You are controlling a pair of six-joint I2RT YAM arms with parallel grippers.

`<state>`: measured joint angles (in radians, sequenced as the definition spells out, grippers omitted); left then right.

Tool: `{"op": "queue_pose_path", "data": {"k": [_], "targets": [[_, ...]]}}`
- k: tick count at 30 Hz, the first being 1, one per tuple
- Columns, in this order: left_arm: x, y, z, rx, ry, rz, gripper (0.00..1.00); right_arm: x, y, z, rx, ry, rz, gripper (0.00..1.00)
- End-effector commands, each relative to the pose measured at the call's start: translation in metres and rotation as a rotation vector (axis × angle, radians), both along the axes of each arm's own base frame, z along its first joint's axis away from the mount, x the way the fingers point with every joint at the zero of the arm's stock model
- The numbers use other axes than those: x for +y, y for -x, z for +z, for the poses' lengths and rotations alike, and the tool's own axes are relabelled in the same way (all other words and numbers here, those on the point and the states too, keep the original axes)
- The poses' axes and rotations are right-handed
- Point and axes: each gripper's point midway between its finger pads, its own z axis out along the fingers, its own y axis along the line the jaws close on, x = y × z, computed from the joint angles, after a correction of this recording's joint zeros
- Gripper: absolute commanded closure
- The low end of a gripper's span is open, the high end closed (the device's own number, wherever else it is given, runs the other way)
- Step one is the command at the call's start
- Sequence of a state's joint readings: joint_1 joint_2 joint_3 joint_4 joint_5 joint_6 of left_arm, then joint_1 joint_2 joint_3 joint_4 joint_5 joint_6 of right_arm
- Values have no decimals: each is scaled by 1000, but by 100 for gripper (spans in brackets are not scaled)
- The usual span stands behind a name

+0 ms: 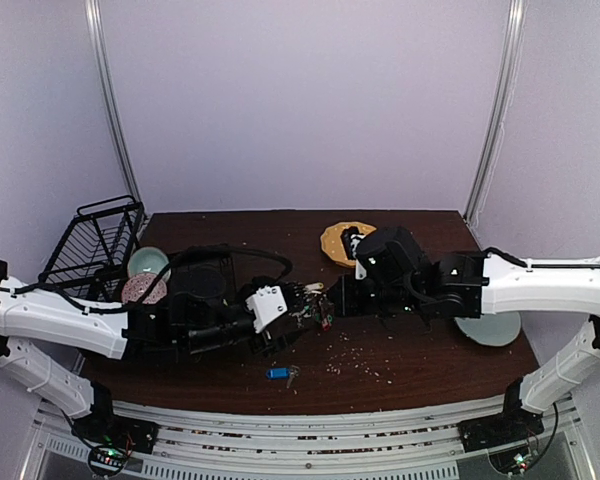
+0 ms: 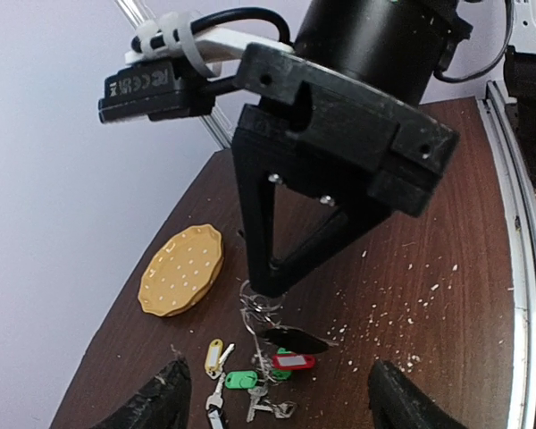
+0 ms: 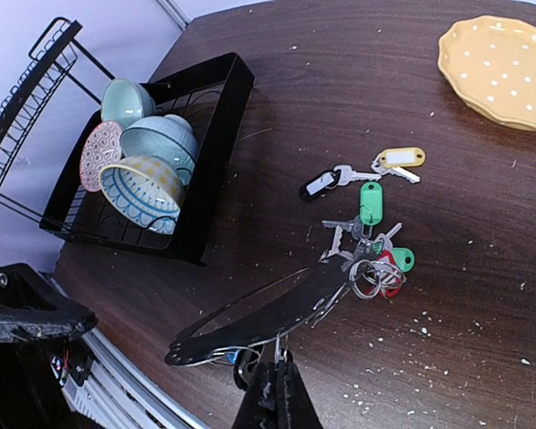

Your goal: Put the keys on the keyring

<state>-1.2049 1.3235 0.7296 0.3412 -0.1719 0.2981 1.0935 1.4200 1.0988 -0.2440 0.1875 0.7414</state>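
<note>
The jaws of the right gripper (image 2: 261, 286) are pinched on the keyring (image 3: 259, 313), held tilted over the table (image 3: 482, 295); those of the left gripper (image 2: 280, 386) are spread wide. Several keys (image 3: 375, 259) are bunched at the ring's far end.

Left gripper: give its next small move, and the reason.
Probably ease the left gripper forward, still raised, to the bunched keys on the held keyring and close. Its jaws stand open and empty, the keys are bunched at the ring's far end, and the right gripper is shut on the keyring.
</note>
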Motion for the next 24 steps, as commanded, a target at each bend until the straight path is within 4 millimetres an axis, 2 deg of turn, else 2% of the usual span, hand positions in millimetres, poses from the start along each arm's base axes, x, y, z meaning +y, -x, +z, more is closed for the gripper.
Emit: {"op": "queue_pose_path", "data": {"k": [1, 3, 8, 11, 15, 20, 22, 24], "targets": [[1, -11, 3, -32, 2, 27, 35, 25, 19, 5, 30, -78, 151, 100], [-5, -14, -6, -7, -38, 22, 40, 35, 27, 7, 46, -89, 220, 100], [-2, -14, -24, 39, -100, 14, 46, 32, 28, 12, 16, -91, 236, 100], [5, -16, -24, 43, -110, 36, 53, 36, 34, 15, 13, -93, 290, 100], [11, -4, -26, 70, -123, -14, 45, 33, 36, 22, -10, -88, 311, 100], [19, -11, -39, 92, -183, 31, 60, 35, 38, 22, -12, -90, 324, 100], [21, -14, -42, 95, -205, 49, 70, 37, 40, 21, -8, -91, 338, 100], [22, -15, -43, 94, -211, 53, 74, 39, 44, 21, -5, -91, 363, 100]]}}
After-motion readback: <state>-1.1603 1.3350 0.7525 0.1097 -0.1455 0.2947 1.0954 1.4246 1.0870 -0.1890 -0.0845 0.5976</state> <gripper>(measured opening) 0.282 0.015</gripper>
